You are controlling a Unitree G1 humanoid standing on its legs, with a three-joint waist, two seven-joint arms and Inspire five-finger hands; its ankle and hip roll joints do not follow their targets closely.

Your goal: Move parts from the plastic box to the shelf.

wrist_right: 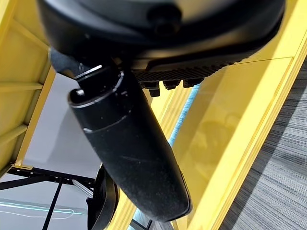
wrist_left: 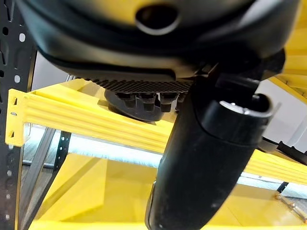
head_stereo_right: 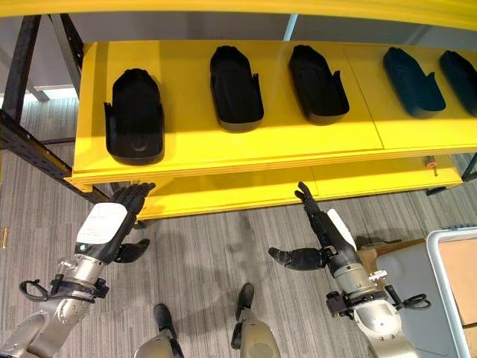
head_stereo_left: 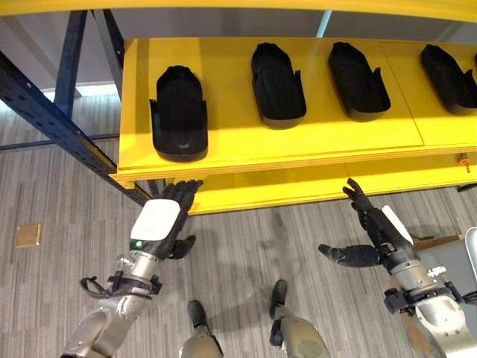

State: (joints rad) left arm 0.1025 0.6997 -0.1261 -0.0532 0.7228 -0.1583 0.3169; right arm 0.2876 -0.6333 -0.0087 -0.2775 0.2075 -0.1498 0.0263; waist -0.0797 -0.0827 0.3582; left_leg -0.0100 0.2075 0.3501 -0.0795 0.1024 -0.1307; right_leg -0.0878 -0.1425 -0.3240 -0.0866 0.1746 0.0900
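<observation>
Shelf (head_stereo_left: 298, 153): yellow, on a dark blue frame (head_stereo_left: 52, 119), with a lower yellow level beneath it.

Parts on shelf, five in the right eye view, all black moulded shells lying flat and apart from each other:
- part 1 (head_stereo_right: 135, 117), nearest the frame, set closer to the front edge than the others;
- part 2 (head_stereo_right: 235, 89);
- part 3 (head_stereo_right: 317, 84);
- part 4 (head_stereo_right: 414, 82);
- part 5 (head_stereo_right: 460, 80), cut off by the picture's edge.

Box (head_stereo_right: 447, 283): pale rim by the robot's right side (contents hidden; cannot tell how many parts are left in it).

Left hand (head_stereo_left: 165, 218): below the shelf's front edge, under part 1, fingers straight and relaxed, thumb out to the side, holding nothing.

Right hand (head_stereo_right: 322, 237): below the shelf's front edge, fingers straight and pointing up toward the shelf, thumb spread wide, holding nothing.

Floor (head_stereo_left: 246, 246): grey striped carpet, with a small brass plate (head_stereo_left: 28, 235) set in it.

Progress, as a judgement: five parts stand placed, and no part is in either hand. The bare stretch of shelf in front of parts 2 to 4 is too narrow for another part. What remains depends on the box, but the likely next step is the left hand moving up to part 1 to push it back.
</observation>
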